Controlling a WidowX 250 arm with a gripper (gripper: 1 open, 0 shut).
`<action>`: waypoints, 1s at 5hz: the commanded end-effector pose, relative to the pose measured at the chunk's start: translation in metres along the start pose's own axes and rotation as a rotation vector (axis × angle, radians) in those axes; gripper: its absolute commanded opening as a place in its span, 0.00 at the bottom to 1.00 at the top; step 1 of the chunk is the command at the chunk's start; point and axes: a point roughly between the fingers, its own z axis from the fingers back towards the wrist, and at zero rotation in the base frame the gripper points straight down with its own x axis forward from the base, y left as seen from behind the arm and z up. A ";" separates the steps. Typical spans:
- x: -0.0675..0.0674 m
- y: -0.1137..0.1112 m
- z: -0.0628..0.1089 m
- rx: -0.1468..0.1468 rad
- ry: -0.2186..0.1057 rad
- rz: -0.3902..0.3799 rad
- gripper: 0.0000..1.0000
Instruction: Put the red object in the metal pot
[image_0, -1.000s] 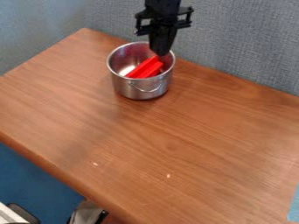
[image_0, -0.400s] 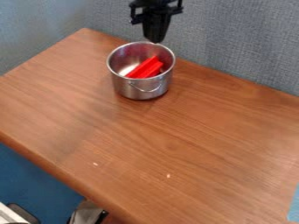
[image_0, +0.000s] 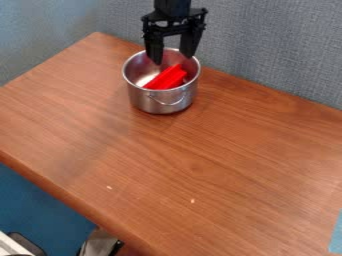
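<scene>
The metal pot (image_0: 160, 95) stands near the far edge of the wooden table, shiny with straight sides. Inside it lies the red object (image_0: 168, 77), leaning from the pot floor up toward the far right rim. My gripper (image_0: 175, 50) hangs straight down just above the pot's far rim, open, its two dark fingers (image_0: 151, 46) spread apart with nothing between them. The red object is free of the fingers.
The brown wooden table (image_0: 174, 170) stretches toward the camera, its near edge running diagonally at lower left. A grey-blue wall rises right behind the pot. A dark object (image_0: 100, 246) sits below the table edge at the bottom.
The gripper lifted off the red object, shifted slightly left, then came down again above the pot's far rim with its fingers now spread. The red object stays in the pot.
</scene>
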 end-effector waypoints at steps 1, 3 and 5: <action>0.008 0.003 -0.005 -0.030 -0.063 -0.054 1.00; 0.031 0.011 -0.047 -0.024 -0.116 -0.127 1.00; 0.034 -0.006 -0.066 -0.055 -0.055 -0.226 1.00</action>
